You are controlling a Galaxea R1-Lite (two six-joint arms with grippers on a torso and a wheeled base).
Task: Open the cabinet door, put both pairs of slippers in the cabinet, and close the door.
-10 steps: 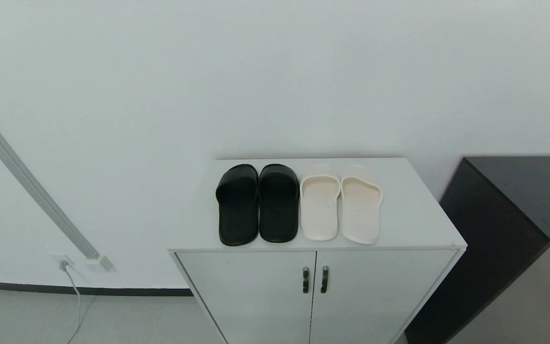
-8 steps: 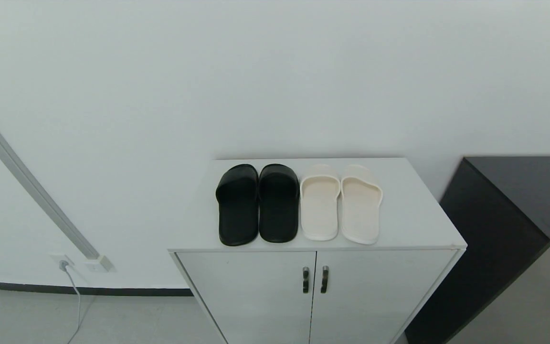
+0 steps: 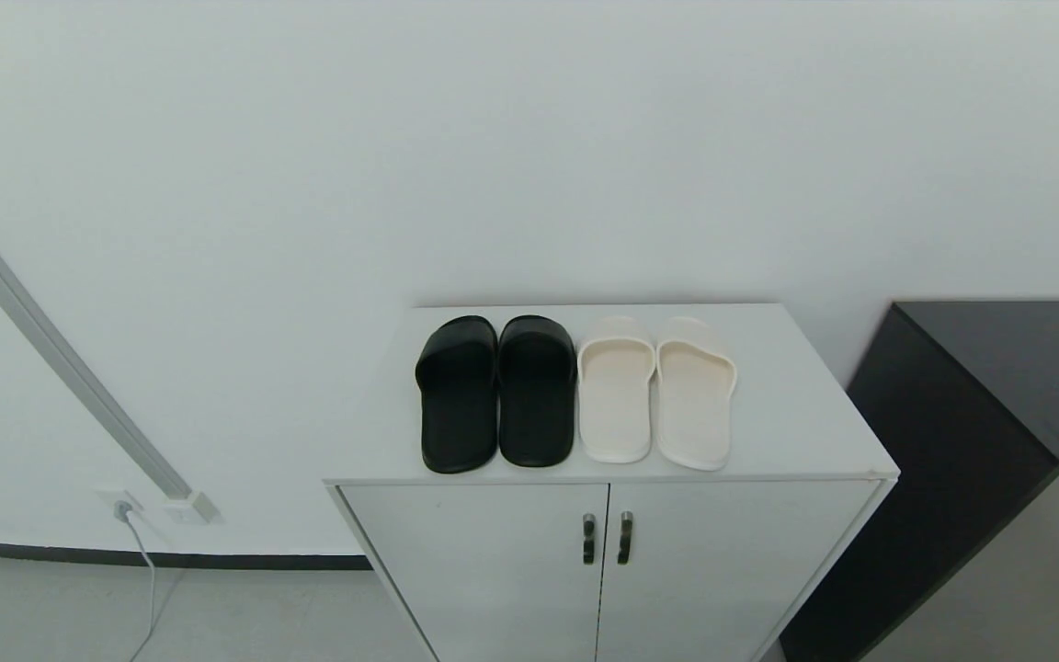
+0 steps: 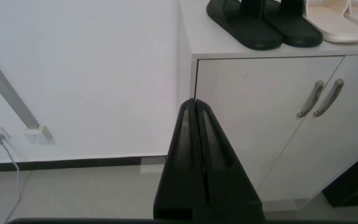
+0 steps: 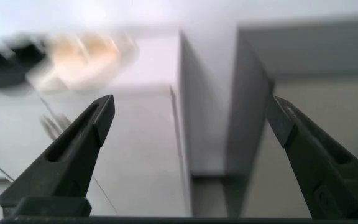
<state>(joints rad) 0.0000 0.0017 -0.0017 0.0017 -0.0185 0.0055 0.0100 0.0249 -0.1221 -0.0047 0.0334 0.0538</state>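
Note:
A white cabinet (image 3: 750, 432) stands against the wall with both doors closed and two metal handles (image 3: 605, 538) side by side at the middle. On its top lie a pair of black slippers (image 3: 495, 391) on the left and a pair of cream slippers (image 3: 655, 388) on the right. My left gripper (image 4: 196, 104) is shut, low and to the left of the cabinet (image 4: 260, 130), level with its doors. My right gripper (image 5: 188, 115) is open, with nothing between its fingers, facing the cabinet's right side (image 5: 142, 137).
A dark cabinet (image 3: 980, 414) stands close on the right. On the left wall a grey cable duct (image 3: 51, 349) runs down to a socket (image 3: 120, 504) with a cord trailing to the floor.

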